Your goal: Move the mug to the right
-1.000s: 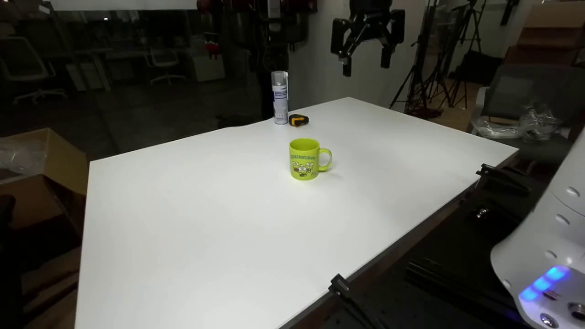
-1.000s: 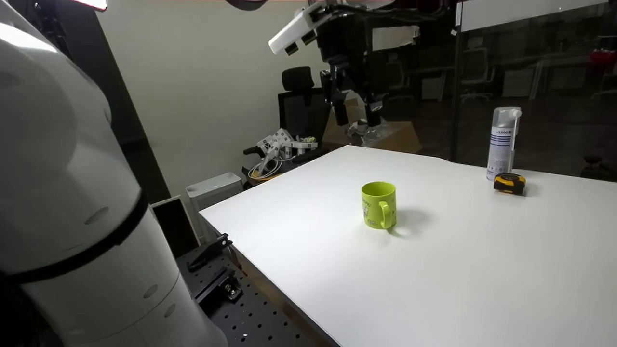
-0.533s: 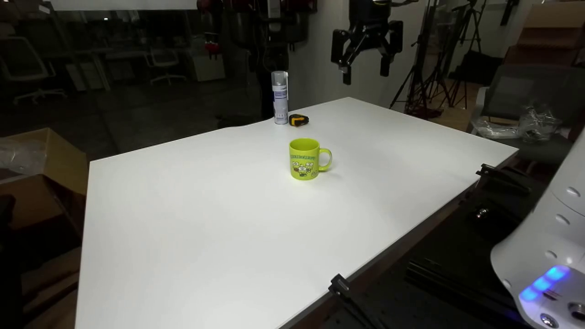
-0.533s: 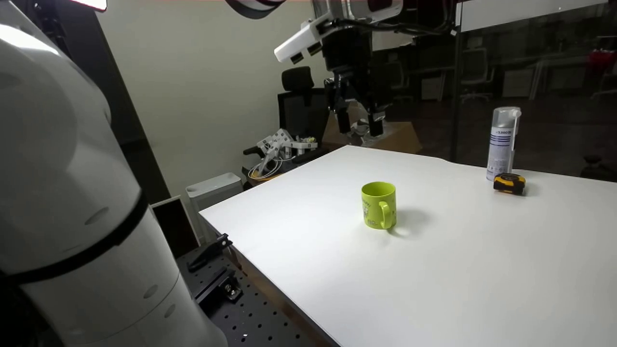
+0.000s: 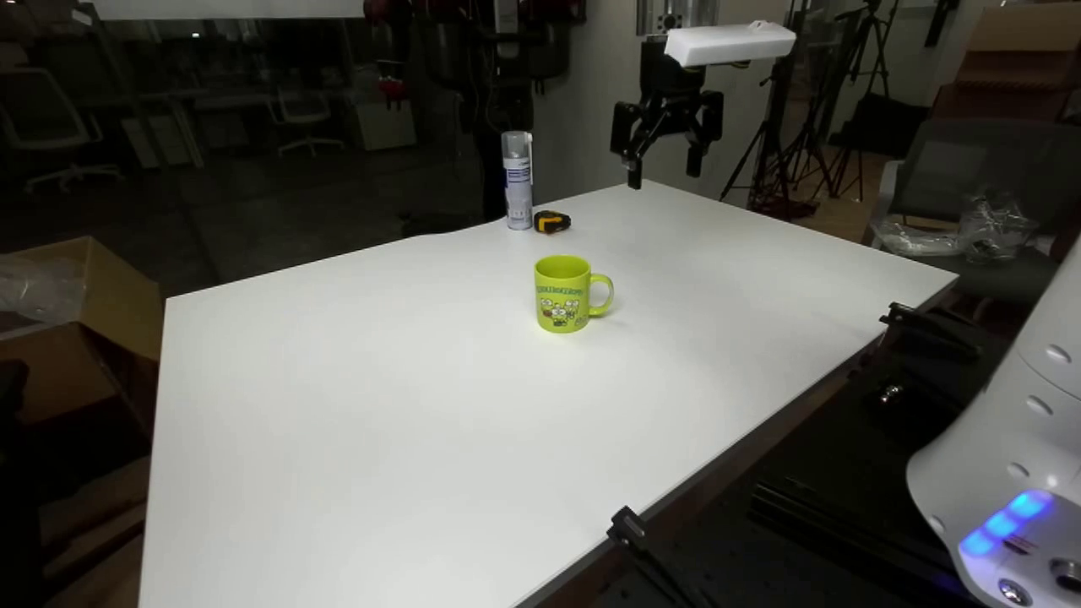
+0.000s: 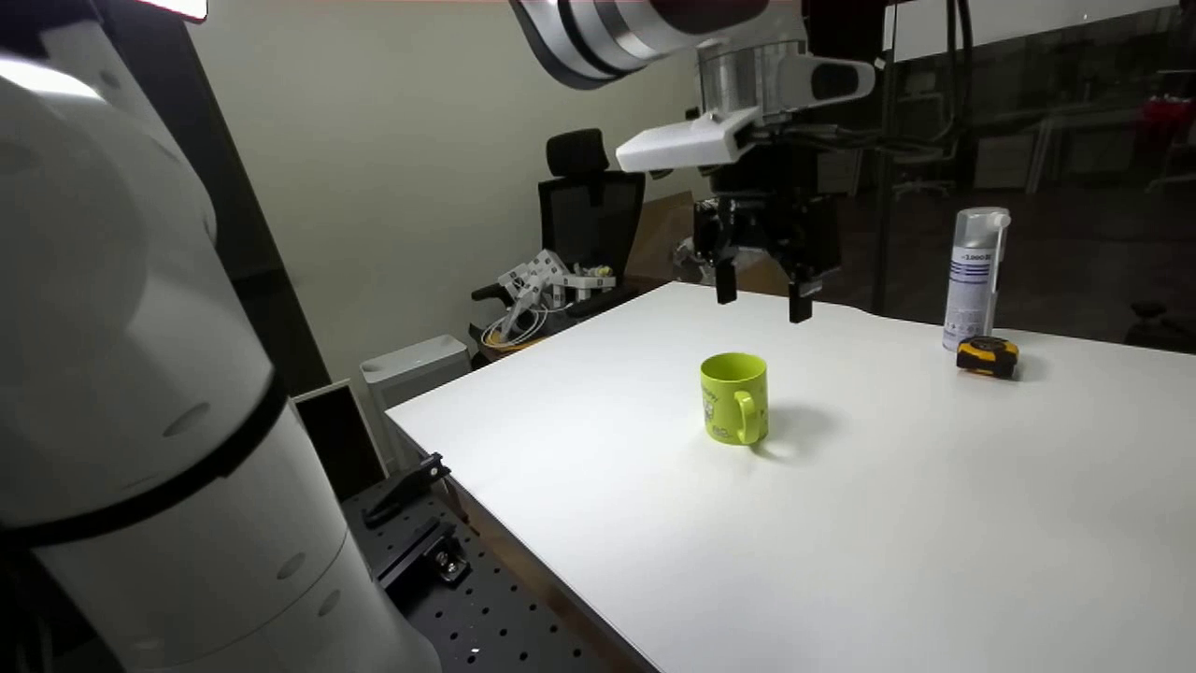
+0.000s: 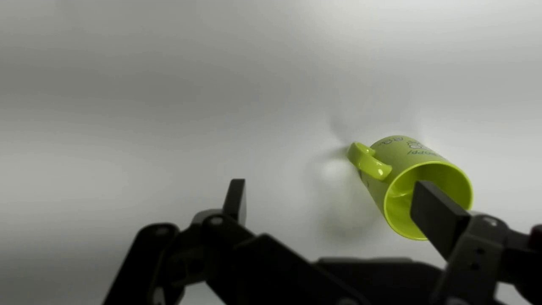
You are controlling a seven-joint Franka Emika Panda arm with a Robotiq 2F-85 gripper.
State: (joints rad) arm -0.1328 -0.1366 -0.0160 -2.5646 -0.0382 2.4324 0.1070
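The lime-green mug [image 5: 561, 295] stands upright on the white table with its handle out to one side. It also shows in an exterior view [image 6: 724, 411]. In the wrist view the mug [image 7: 402, 154] lies right of the middle, its handle pointing up-left, and one finger covers part of its opening. My gripper [image 5: 665, 173] is open and empty, pointing down, in the air above the table and higher than the mug. In an exterior view the gripper [image 6: 763, 301] appears above and behind the mug. In the wrist view the fingers [image 7: 328, 190] are wide apart with bare table and part of the mug between them.
A pale spray can [image 5: 518, 181] and a black-and-yellow tape measure [image 5: 552, 222] stand together near the far edge of the white table [image 5: 380, 405]. They also show in an exterior view, the can [image 6: 972, 280] and the tape measure [image 6: 988, 356]. Black clamps [image 5: 627, 528] grip the table edge.
My gripper has come down towards the table; in an exterior view it has also moved right. It stays open. The mug, can and tape measure have not moved.
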